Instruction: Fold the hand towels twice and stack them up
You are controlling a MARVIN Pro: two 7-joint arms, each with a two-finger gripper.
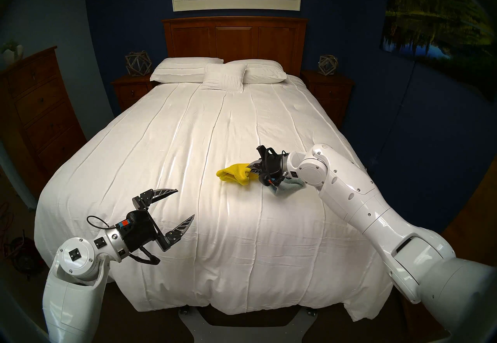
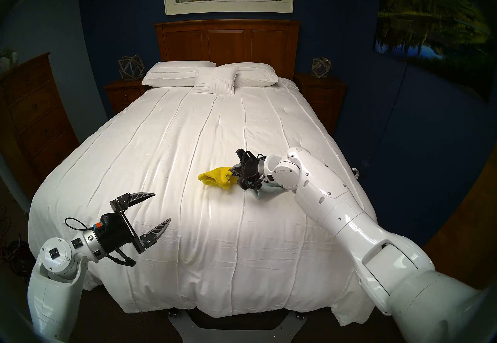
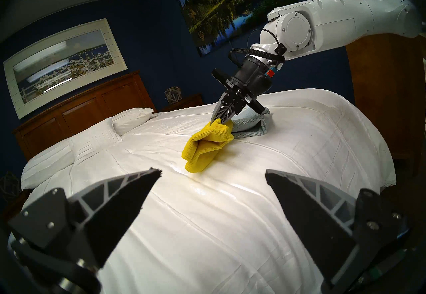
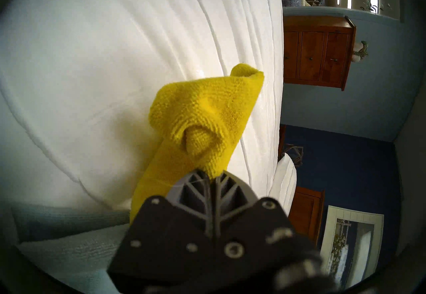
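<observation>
Yellow towel pinched at one corner, blue towel under the right wrist

You had the right gripper [image 3: 216,120] clamped on one corner of the yellow towel [image 3: 204,148], fingers pressed together with cloth bunched between them. That towel was crumpled, loosely doubled over, and its long axis ran from the pinched corner away toward the robot's left and slightly toward the foot of the bed; the far end drooped onto the bedspread [image 1: 188,132]. In the head view it stretched leftward from the fingertips [image 1: 251,167].

No containers were in your scene; both towels sat on the bedspread alone.

The pale blue towel [image 3: 251,128] lay folded flat directly beneath the right wrist, just beside the yellow one and touching it at the gripped end.

Your left gripper [image 1: 185,203] hovered above the near left part of the bed, fingers spread wide and holding nothing, well apart from both towels.
</observation>
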